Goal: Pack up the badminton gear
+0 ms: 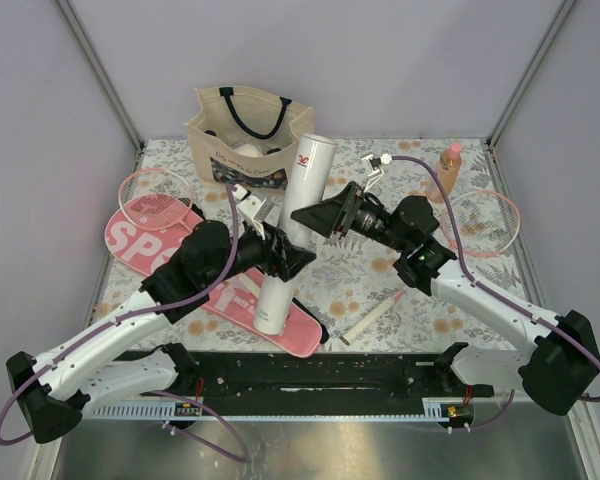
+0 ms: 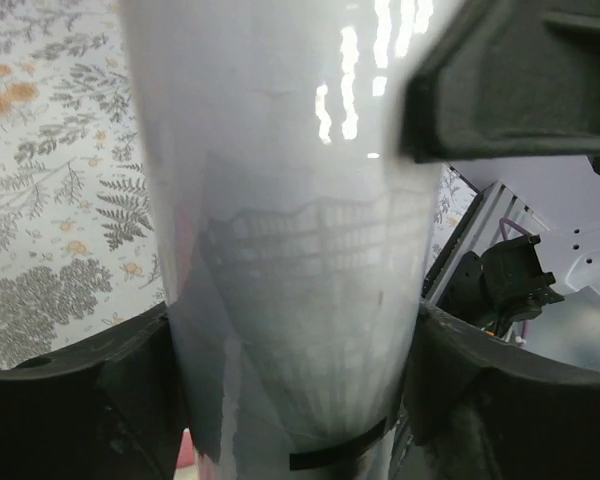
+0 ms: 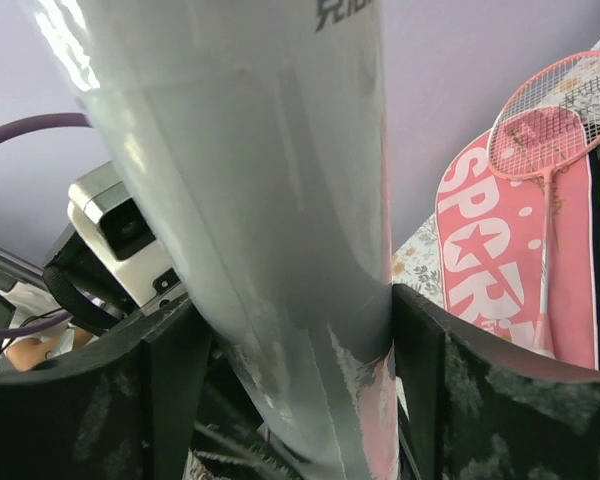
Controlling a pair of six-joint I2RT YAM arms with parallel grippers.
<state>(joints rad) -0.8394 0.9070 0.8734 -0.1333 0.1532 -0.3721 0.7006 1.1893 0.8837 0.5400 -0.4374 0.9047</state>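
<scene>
- Top external view: the long white tube (image 1: 305, 185) is seen tilted, its base over the pink case (image 1: 140, 245).
- Its lower half is clamped between the widely spread left gripper (image 1: 288, 258) jaws.
- Higher up, it is clasped by the right gripper (image 1: 318, 218), both fingers touching.

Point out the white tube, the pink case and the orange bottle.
white tube (image 1: 305, 180), top view, upper wall.
pink case (image 1: 132, 240), top view, lettered head.
orange bottle (image 1: 447, 176), top view, body.
</scene>
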